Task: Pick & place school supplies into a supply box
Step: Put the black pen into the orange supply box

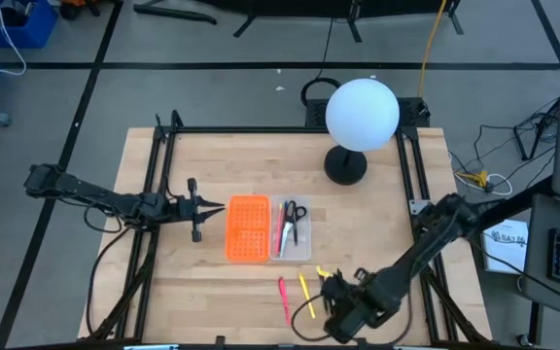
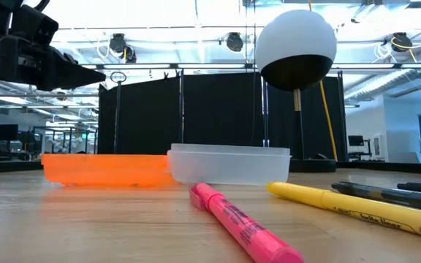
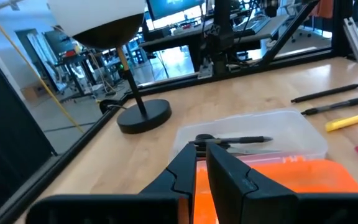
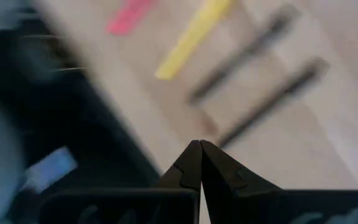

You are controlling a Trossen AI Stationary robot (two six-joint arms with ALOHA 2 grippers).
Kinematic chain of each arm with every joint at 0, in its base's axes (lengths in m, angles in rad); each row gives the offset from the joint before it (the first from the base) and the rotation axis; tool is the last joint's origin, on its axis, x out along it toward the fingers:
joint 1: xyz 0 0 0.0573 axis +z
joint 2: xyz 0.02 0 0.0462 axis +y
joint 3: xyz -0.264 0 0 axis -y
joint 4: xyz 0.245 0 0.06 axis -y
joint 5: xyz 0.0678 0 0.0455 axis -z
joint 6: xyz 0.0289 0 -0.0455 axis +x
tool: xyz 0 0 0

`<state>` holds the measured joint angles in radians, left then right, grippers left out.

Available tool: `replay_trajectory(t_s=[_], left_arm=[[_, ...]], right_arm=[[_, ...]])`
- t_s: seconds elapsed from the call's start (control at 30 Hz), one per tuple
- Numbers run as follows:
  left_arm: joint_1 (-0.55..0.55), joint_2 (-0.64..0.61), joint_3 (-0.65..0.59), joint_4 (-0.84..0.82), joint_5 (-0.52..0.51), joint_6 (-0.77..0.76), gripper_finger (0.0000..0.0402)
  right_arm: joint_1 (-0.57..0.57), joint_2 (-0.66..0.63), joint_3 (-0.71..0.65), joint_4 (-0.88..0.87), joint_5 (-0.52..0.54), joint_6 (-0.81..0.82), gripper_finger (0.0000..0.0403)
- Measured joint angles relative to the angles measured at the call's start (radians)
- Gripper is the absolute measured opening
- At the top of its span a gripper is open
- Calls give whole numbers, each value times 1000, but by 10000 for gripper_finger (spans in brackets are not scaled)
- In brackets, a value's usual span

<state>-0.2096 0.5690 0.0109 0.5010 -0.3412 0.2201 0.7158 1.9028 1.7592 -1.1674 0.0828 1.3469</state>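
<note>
The clear supply box (image 1: 293,231) sits mid-counter, joined on its left to an orange perforated panel (image 1: 247,228). Inside the box lie the black-handled scissors (image 1: 293,218) and a red-orange pen (image 1: 283,230). On the wooden counter (image 1: 212,282) nearer the front edge, a pink pen (image 1: 284,298) and a yellow pen (image 1: 304,293) lie side by side, close but apart; the low view shows 2 dark pens (image 2: 389,194) just beyond the yellow one. The left tool (image 1: 212,207) hovers just left of the orange panel, fingers nearly together with only a slim gap, holding nothing. The right tool (image 1: 325,288) is at the front of the counter beside the yellow pen, its fingertips pressed together, empty. A white globe lamp (image 1: 362,115) stands at the back
</note>
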Motion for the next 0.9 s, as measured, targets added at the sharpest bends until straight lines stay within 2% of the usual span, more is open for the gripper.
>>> replay_trajectory(t_s=[0.1,0.2,0.33,0.47,0.57,0.7,0.9], left_arm=[[0,0,0,4,1,33,47],[0,0,0,5,0,56,47],[0,0,0,5,0,89,47],[0,0,0,5,0,119,47],[0,0,0,5,0,121,47],[0,0,0,5,0,119,47],[0,0,0,2,0,93,47]], right_arm=[[-5,44,-14,-82,-1,85,3],[-13,65,-51,-104,-4,139,24],[-24,69,-109,-53,26,206,85],[-29,70,-184,19,20,401,149],[-29,70,-222,71,15,477,178],[-28,70,-262,127,-7,509,191],[-12,69,-354,258,-36,525,177]])
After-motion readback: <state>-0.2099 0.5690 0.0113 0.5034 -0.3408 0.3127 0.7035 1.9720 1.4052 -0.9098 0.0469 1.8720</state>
